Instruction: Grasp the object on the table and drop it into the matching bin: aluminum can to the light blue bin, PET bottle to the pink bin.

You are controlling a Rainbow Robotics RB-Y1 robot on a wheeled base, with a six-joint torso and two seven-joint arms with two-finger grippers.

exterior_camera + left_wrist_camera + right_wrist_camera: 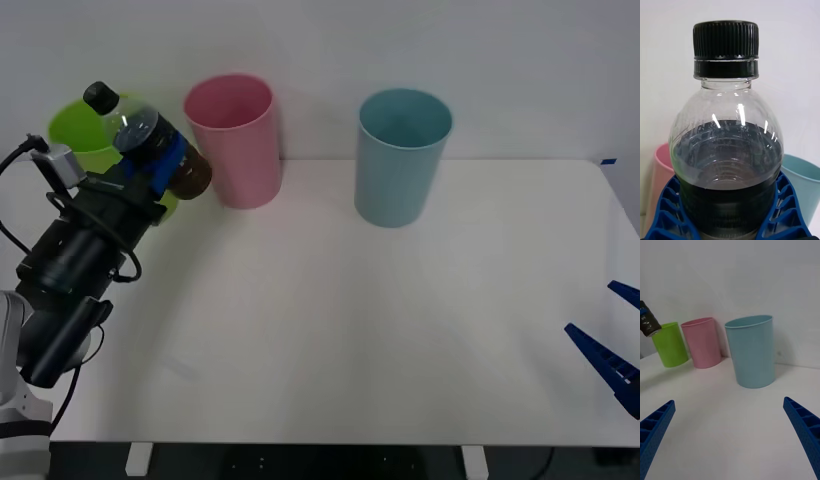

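**Status: bottle lifted, release pending**

The left claw (160,165) pinches the PET bottle (150,140) by its dark label band and holds it off the surface (350,330), just beside the pink bin (235,140) and in front of the lime green bin (80,135). Grasp and lift are complete. Remaining, by judgement: position over the pink rim, then release. The right claw (610,335) sits spread at the surface's near right edge.

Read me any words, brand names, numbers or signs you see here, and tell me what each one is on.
None can be read.
Small clear plastic bottle with black cap, held in the left gripper: its dark label band shows no legible print.
Tall pink plastic bin, pale blue plastic bin, lime green plastic bin: plain, unmarked.
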